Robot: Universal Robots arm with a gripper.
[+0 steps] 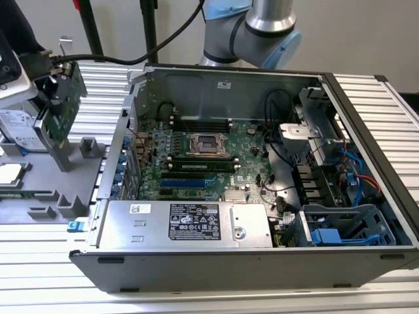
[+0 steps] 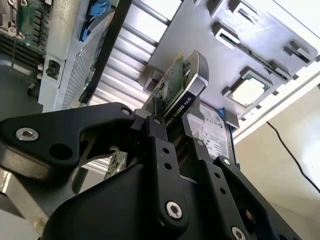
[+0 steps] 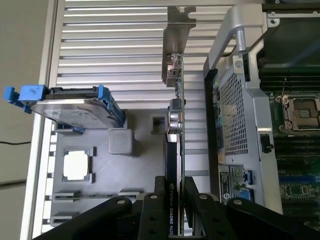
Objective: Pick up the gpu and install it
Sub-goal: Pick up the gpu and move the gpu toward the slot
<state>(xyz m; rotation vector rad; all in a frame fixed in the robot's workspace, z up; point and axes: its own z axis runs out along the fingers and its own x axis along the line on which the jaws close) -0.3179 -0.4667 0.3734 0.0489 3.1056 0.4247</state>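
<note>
Holds the gpu (image 3: 172, 160) edge-on, fingers (image 3: 149, 215) clamped on its two faces around the middle of its length. Long axis crosswise to the gripper, silver bracket (image 3: 175, 45) at one end. Over the grey tray (image 3: 140, 165), just beside the case (image 1: 229, 85) wall, on the exterior view's left of it. In the tray: a drive (image 3: 75, 107) with blue rails, a square chip (image 3: 77, 165) in its recess. In the case: motherboard (image 1: 255, 140), memory sticks (image 1: 200, 165), power supply (image 1: 190, 222) along its near side
</note>
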